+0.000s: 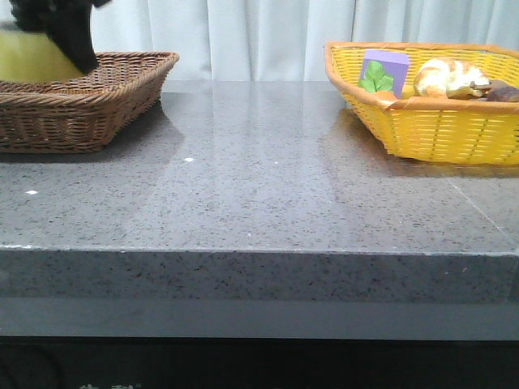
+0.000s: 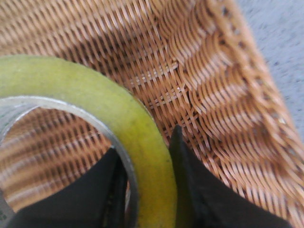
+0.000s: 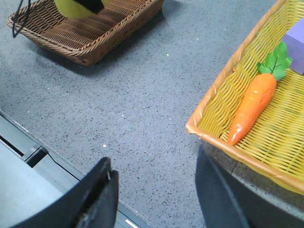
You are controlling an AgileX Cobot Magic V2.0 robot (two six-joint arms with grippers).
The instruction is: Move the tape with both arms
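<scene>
The tape (image 1: pixel 32 57) is a wide yellow roll over the brown wicker basket (image 1: pixel 122 89) at the far left. My left gripper (image 1: pixel 69 32) is shut on the tape's wall. In the left wrist view one finger sits inside the roll's core and one outside, pinching the yellow ring (image 2: pixel 137 137) above the basket's woven floor (image 2: pixel 209 85). The tape also shows at the top of the right wrist view (image 3: pixel 76 7). My right gripper (image 3: pixel 154 183) is open and empty, above the grey table (image 3: pixel 142 95) near its front edge, beside the yellow basket (image 3: pixel 223 95). It is out of the front view.
A yellow wicker basket (image 1: pixel 438 121) stands at the far right, holding a toy carrot (image 3: pixel 251 107), a purple block (image 1: pixel 385 69) and bread-like items (image 1: pixel 450 77). The grey stone table (image 1: pixel 259 186) lies between the two baskets.
</scene>
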